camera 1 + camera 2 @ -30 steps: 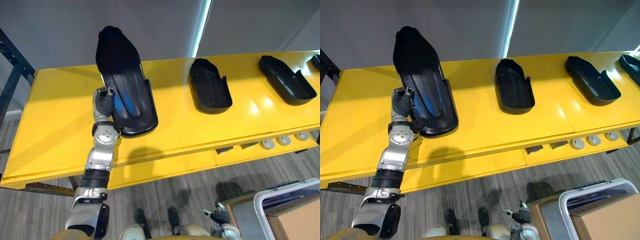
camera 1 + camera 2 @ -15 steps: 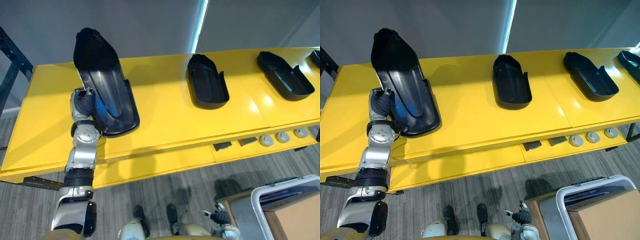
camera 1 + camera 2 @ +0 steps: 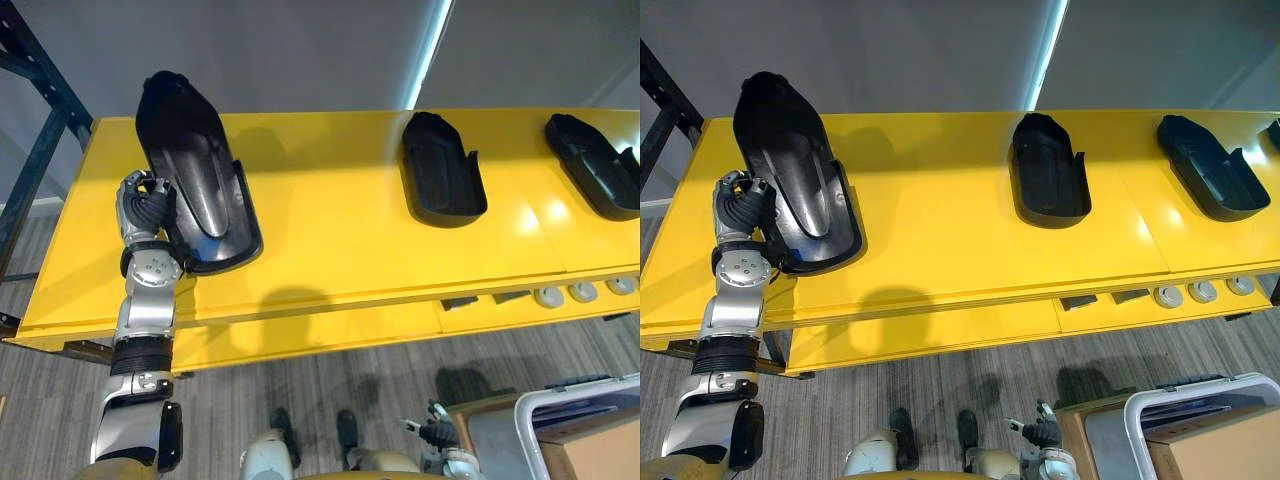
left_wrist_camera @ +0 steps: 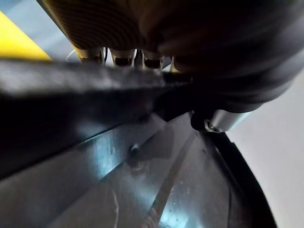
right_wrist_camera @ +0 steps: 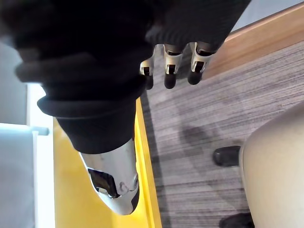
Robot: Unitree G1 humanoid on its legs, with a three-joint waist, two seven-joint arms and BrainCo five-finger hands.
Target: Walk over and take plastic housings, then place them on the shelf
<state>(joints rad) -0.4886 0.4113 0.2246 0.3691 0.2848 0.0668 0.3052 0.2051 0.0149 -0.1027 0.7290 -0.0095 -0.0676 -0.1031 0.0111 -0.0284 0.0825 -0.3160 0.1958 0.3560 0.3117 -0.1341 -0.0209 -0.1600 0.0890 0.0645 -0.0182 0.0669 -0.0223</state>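
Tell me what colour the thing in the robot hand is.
Black. The plastic housing in the left robot hand shows best in the left eye view.

Head stereo pair, high, facing steeply down, sharing the yellow shelf (image 3: 340, 240) beyond the left hand (image 3: 145, 200); left wrist camera, very near, along that hand onto the housing (image 4: 142, 190); right wrist camera, along the right hand (image 5: 168, 71), toward the floor (image 5: 199, 118).

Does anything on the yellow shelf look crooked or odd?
Only the leftmost housing: gripped by the left hand, it looks tilted, tip past the shelf's back edge. The middle housing and right housing lie flat.
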